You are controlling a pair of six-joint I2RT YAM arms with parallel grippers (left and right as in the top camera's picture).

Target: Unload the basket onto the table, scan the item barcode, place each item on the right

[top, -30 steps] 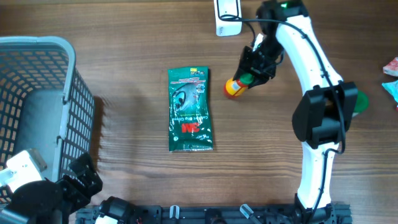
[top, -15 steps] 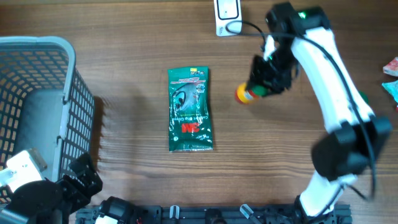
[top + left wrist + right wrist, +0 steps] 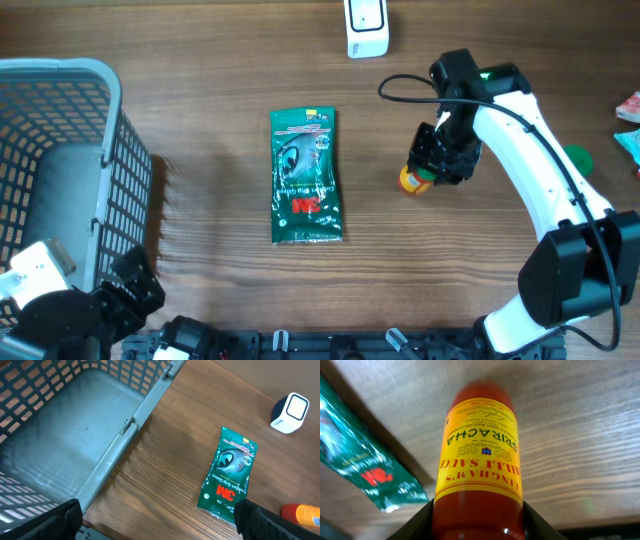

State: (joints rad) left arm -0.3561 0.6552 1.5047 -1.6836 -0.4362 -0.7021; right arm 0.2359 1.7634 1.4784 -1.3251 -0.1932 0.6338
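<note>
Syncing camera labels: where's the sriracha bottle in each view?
Overhead: sriracha bottle right of centre, under the right arm.
Left wrist: bottom-right corner.
Right wrist: fills the centre.
Shared landmark: green 3M packet, visible in all three.

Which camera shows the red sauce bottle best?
The right wrist view: the sriracha bottle fills the picture and its yellow label is readable. Overhead, only its end pokes out from the right gripper holding it. The left wrist view catches just a bit at the edge.
</note>
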